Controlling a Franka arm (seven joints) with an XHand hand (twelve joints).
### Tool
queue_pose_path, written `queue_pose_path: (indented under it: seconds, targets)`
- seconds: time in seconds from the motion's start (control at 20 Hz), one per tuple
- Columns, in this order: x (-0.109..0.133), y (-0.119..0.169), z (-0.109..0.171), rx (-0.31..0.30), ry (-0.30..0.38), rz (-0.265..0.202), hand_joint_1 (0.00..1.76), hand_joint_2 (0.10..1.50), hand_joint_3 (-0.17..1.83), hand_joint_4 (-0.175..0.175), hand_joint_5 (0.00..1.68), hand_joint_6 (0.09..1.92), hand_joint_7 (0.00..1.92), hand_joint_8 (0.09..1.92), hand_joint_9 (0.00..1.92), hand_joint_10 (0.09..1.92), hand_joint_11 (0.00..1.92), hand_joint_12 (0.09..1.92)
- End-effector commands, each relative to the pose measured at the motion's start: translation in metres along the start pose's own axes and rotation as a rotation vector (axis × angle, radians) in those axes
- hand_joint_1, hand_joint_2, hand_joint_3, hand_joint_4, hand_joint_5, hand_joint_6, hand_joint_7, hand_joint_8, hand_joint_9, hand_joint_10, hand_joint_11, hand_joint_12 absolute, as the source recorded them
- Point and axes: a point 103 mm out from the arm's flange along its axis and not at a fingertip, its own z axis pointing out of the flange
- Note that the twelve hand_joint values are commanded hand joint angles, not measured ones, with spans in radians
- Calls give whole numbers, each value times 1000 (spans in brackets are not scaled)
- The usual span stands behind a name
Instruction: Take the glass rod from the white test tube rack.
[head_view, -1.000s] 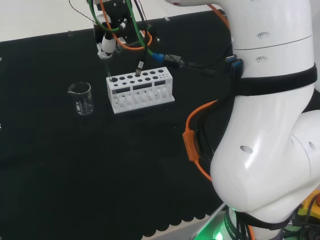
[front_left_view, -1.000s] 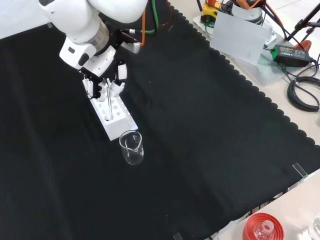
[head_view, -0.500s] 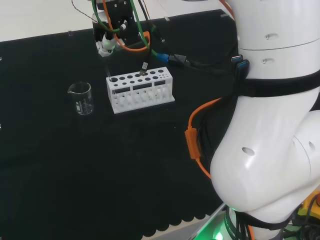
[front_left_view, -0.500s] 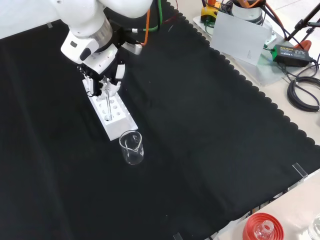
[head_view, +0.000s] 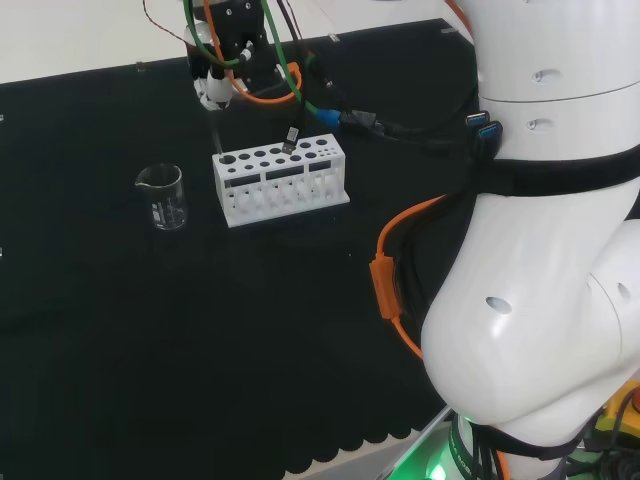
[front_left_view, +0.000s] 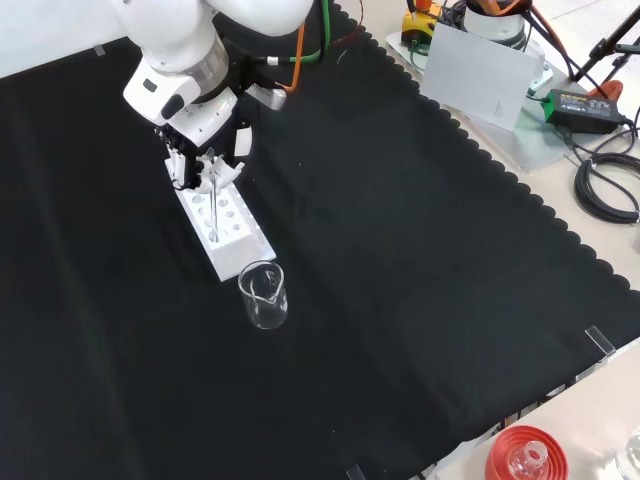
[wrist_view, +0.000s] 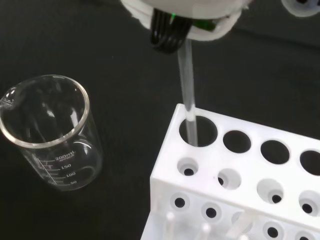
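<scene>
White plastic test tube rack (head_view: 280, 184): on the black cloth (head_view: 200, 330), head view, with the clear glass beaker (head_view: 164, 197) just beside it to the left, apart. Thin clear glass rod (wrist_view: 187, 97): upright, lower end in the rack's corner hole nearest the beaker, upper end between the fingers of the black and white hand (front_left_view: 207, 160). Hand: above the rack's far end, front view, the beaker before the near end.

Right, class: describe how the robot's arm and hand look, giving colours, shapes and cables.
The arm is glossy white with bulky rounded links and a black band. Orange, green and black cables run along it, with blue plugs near the upper link. The hand is black and white, with thick fingers.
</scene>
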Motion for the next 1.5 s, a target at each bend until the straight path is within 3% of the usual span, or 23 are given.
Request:
queue_pose_path:
  seconds: [0.05, 0.25, 0.4, 0.55, 0.65, 0.9, 1.5]
  targets:
    - [-6, -6, 0, 2, 37, 28, 1304, 683, 723, -175, 1019, 958, 1289, 848, 1788, 87, 1596, 483]
    - [-10, -13, -4, -33, 62, 41, 1307, 668, 743, -175, 1032, 927, 1298, 861, 1827, 87, 1619, 494]
    - [-11, -19, -10, -39, 72, 57, 1208, 687, 754, -175, 1088, 986, 1486, 706, 1858, 87, 1650, 486]
    - [-12, -26, -14, -41, 78, 71, 1190, 678, 774, -175, 1108, 992, 1546, 643, 1879, 87, 1666, 479]
    - [-13, -30, -17, -42, 80, 75, 1270, 644, 787, -175, 1085, 914, 1408, 768, 1881, 87, 1668, 469]
    - [-13, -39, -28, -51, 85, 83, 1194, 656, 805, -175, 1119, 985, 1559, 638, 1899, 87, 1685, 457]
    - [-11, -46, -33, -22, 73, 89, 1190, 650, 816, -175, 1125, 988, 1583, 614, 1907, 87, 1691, 455]
